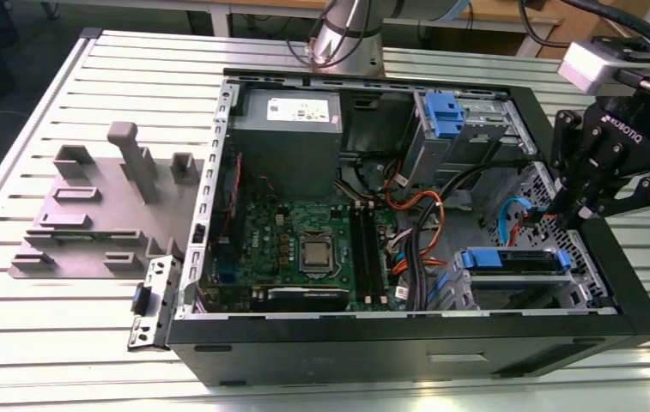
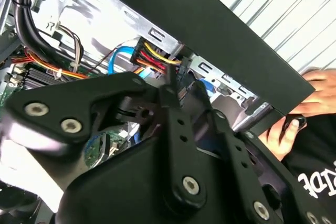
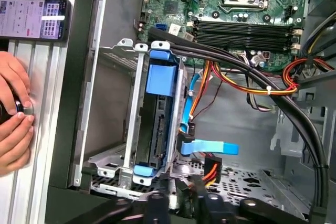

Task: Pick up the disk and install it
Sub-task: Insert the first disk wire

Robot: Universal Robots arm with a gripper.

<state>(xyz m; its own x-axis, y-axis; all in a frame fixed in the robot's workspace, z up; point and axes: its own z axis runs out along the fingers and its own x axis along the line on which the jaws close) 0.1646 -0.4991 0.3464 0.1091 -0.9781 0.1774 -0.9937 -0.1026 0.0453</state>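
The disk (image 1: 513,258) sits inside the metal drive cage (image 1: 577,296) at the near corner of the open computer case on the exterior view's right, its blue bracket showing. In the first wrist view the disk (image 3: 157,124) stands on edge in the cage, blue bracket ends at top and bottom. My gripper (image 1: 563,219) hangs over the case's wall on the exterior view's right, just beyond the cage. Its fingers look shut on a power connector (image 3: 210,169) with red, yellow and black wires, also seen as the power connector (image 2: 152,59) in the second wrist view.
A flat blue data cable (image 3: 210,147) lies beside the cage. The motherboard (image 1: 301,249), the grey power supply (image 1: 290,129) and black cable bundles (image 3: 247,69) crowd the case. A person's hands (image 3: 13,124) and a phone (image 3: 34,18) rest outside the case wall. A grey fixture (image 1: 95,206) stands on the table.
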